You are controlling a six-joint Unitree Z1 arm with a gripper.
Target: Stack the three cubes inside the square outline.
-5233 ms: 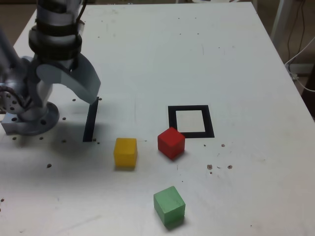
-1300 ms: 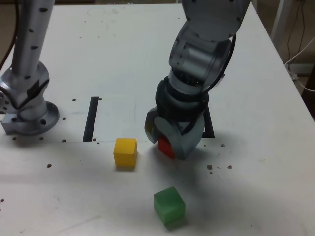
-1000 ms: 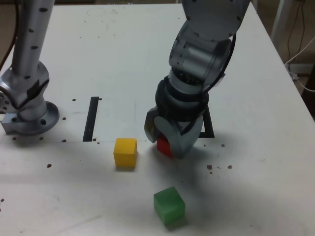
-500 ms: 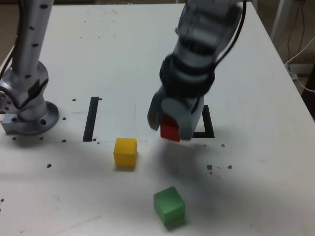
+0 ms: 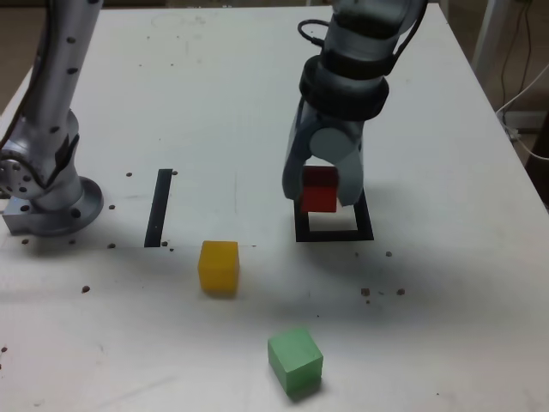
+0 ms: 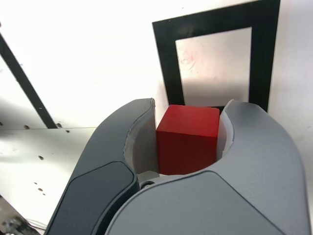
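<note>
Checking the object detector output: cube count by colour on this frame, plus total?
Red cube: 1, held in the pincer above the square outline
Yellow cube: 1, on the table
Green cube: 1, on the table
Total: 3 cubes

Far edge of the square outline [image 5: 334, 225] hidden behind the gripper [image 5: 322, 182] and red cube [image 5: 319, 189] in the exterior view, cube's lower part buried between the jaws in the wrist view, arm's upper links cut off by the exterior view's far edge
</note>
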